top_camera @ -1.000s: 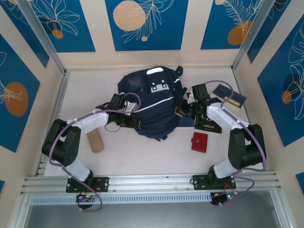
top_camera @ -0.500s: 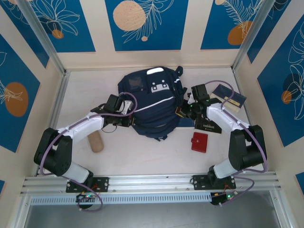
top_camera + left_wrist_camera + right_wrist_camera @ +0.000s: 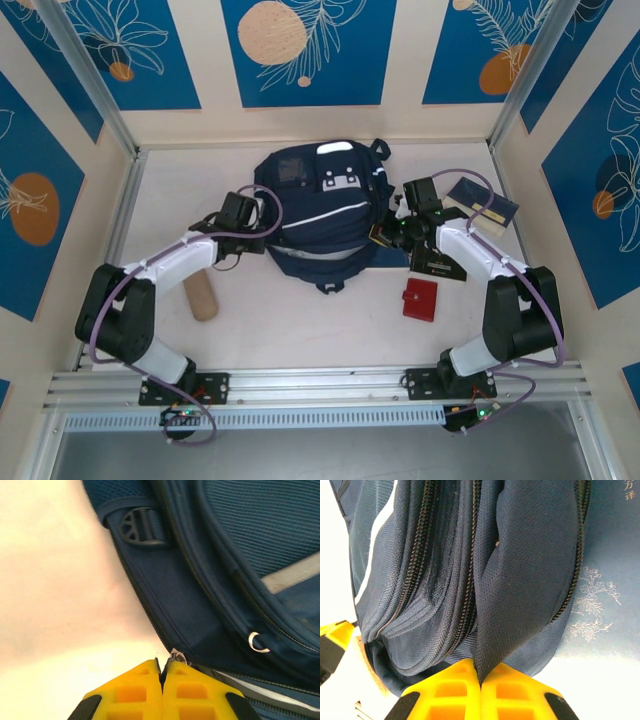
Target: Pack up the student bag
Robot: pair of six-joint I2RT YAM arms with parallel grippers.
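At the middle of the table (image 3: 300, 325), toward the back wall, lies the student bag (image 3: 318, 215). On its left edge the left gripper (image 3: 162, 672) has its 2 yellow fingers (image 3: 132, 692) pressed together on a small metal zipper pull (image 3: 175, 656). On its right side the right gripper (image 3: 481, 677) is clamped on a fold of the bag's fabric.

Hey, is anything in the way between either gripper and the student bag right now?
Nothing visible is. The left gripper is shut on what looks like a zipper pull at the left side of the student bag, and the right gripper is shut on a fold of its fabric.
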